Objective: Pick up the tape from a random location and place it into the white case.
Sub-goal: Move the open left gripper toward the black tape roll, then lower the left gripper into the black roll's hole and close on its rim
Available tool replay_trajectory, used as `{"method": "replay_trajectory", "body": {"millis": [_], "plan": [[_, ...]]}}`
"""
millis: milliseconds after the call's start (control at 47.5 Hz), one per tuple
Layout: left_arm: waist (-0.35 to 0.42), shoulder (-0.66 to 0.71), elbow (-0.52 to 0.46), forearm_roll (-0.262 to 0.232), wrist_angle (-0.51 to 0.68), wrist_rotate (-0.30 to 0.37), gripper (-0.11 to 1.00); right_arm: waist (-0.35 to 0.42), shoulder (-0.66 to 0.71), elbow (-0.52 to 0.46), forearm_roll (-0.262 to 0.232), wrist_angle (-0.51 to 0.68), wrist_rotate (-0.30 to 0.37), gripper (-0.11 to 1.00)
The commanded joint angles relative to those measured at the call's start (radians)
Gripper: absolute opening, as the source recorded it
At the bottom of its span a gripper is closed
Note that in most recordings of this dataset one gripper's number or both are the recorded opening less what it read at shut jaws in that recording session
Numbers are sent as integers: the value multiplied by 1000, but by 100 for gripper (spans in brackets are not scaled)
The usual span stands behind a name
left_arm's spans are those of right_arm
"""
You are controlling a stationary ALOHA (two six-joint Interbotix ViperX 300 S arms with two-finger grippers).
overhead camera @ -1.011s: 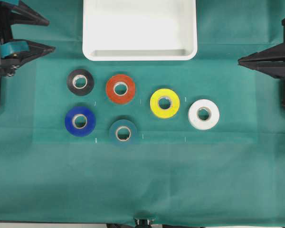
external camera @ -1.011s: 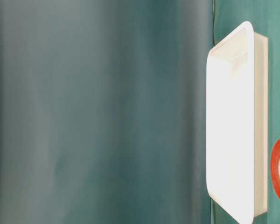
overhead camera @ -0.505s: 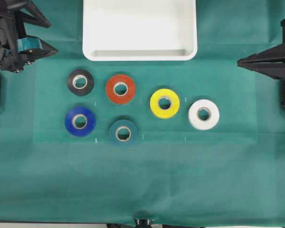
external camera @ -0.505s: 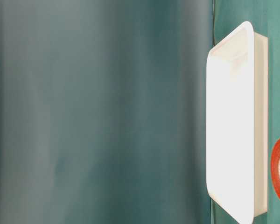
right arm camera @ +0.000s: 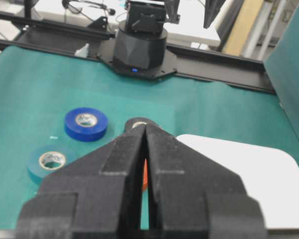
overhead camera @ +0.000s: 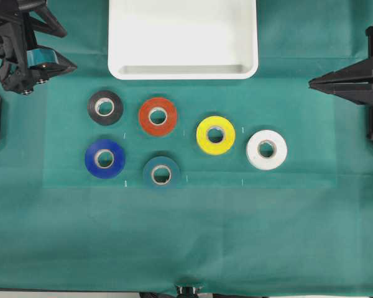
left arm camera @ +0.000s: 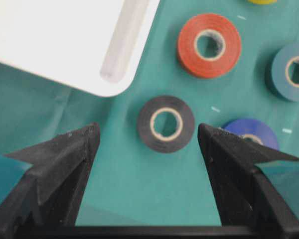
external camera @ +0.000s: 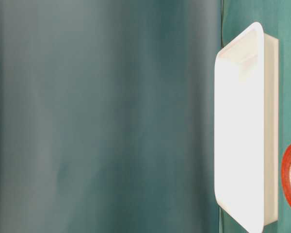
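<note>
From where I stand, the nearest things on the green-clothed bench (overhead camera: 186, 236) are the rolls of tape, lying flat and apart from one another: a dark teal-green roll (overhead camera: 161, 171), a blue roll (overhead camera: 105, 158), a white roll (overhead camera: 267, 149), a yellow roll (overhead camera: 216, 135) and a red-orange roll (overhead camera: 158, 116). The one that matters, the black roll of electrical tape with its pale inner core (overhead camera: 105, 107), lies on the cloth in the left part of the group, just short of the near left corner of the large shallow white plastic case (overhead camera: 183, 69), which has nothing in it.

What has changed in the last second is the left arm. Its tool (overhead camera: 46, 43) has stayed by the left edge and tipped over to look downward. In the left wrist view the black roll (left arm camera: 165, 124) now sits between the two black fingers (left arm camera: 72, 152), farther off and not touched. That tool stands wide open with nothing in it.

To my eye this is the approach: the tool is lined up but must yet close in on the roll before gripping.

The right tool (overhead camera: 312, 81) waits at the right edge, its fingers pressed together on nothing.
</note>
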Motion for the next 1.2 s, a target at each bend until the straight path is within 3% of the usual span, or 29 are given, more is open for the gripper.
{"method": "replay_trajectory", "body": {"millis": [0,589,1179], "plan": [[3,-6,-25,0,-3,-2,79,2,5,-28,-2,-3,2,0],[3,31,26,0,-31,-6,79,0,5,-28,-2,3,0,0],[-31,176,209,2,-239,-121,79,0,9,-26,-2,11,-2,0]]}}
